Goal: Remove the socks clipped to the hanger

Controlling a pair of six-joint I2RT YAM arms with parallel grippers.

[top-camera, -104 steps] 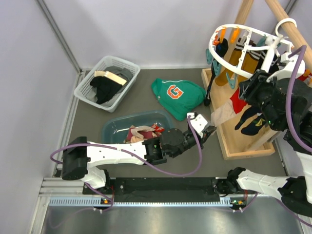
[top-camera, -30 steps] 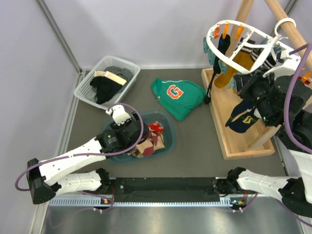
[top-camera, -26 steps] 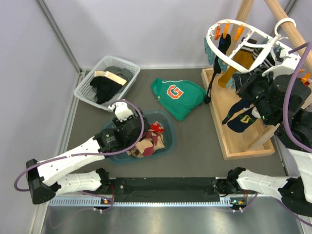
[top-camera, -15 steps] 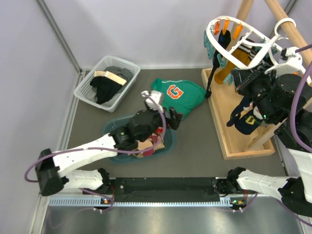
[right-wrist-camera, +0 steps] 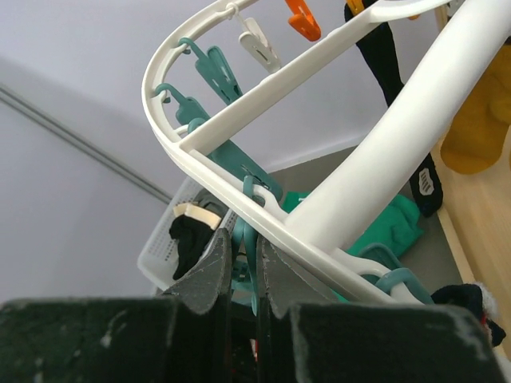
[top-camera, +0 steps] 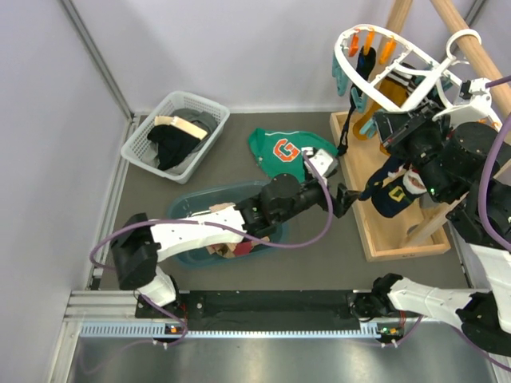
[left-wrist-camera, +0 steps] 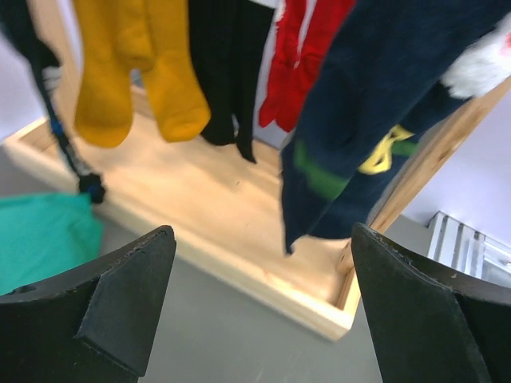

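Pinching, seemingly, a teal clip [right-wrist-camera: 242,227]: right hand [right-wrist-camera: 243,243].

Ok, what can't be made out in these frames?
Top of the navy sock: left wrist view, cut off by the upper edge, so its clip is unseen.
Contents of the blue tub: top view, mostly under the left arm.
Whether the teal clip pinched by the right gripper holds a sock: right wrist view, fingers hide it.

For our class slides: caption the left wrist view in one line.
Open left gripper faces a hanging navy sock; mustard socks, black socks and red socks behind, over wooden base.
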